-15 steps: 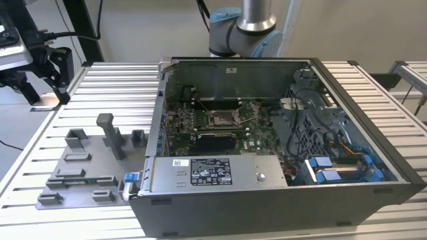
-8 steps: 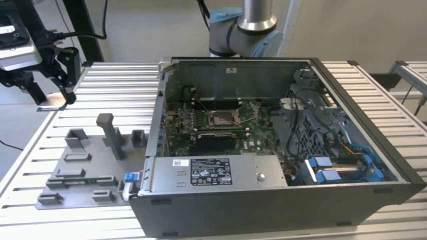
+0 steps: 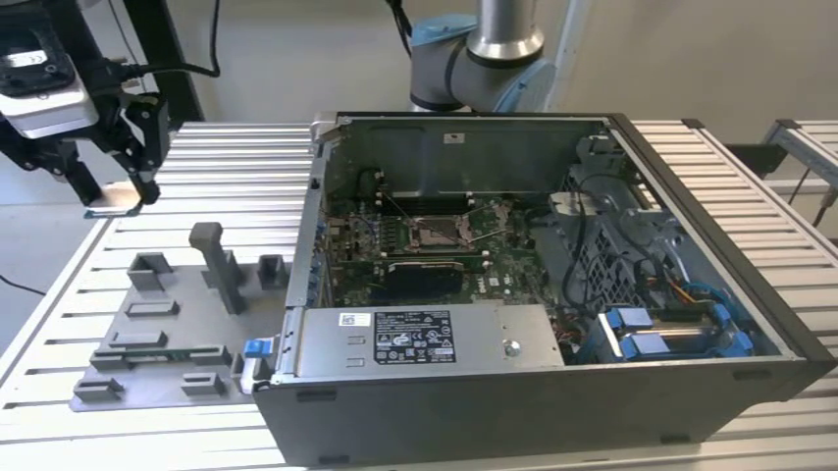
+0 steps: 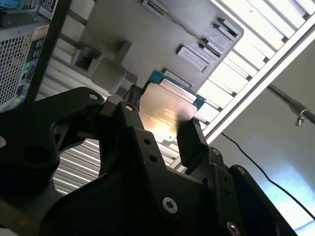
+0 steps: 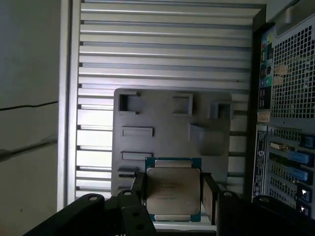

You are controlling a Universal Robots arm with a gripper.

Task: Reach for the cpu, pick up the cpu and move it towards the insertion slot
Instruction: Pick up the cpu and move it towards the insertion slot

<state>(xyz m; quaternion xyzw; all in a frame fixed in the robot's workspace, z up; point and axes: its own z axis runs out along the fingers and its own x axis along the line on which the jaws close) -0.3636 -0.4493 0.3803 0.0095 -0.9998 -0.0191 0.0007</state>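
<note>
Pressure is being applied to two opposite edges of the cpu (image 5: 173, 189) by the claw (image 3: 116, 184); the small plate is being gripped firmly between the two black fingers, with its flat metal face showing in both wrist views. In the exterior view, the claw is being shown at the far left, over the slatted table (image 3: 235, 157), beyond the grey fixture plate (image 3: 171, 324). The insertion slot (image 3: 439, 232) is lying well apart toward the exterior view's right, inside the open computer case (image 3: 524, 392), whose side wall is standing between them.
</note>
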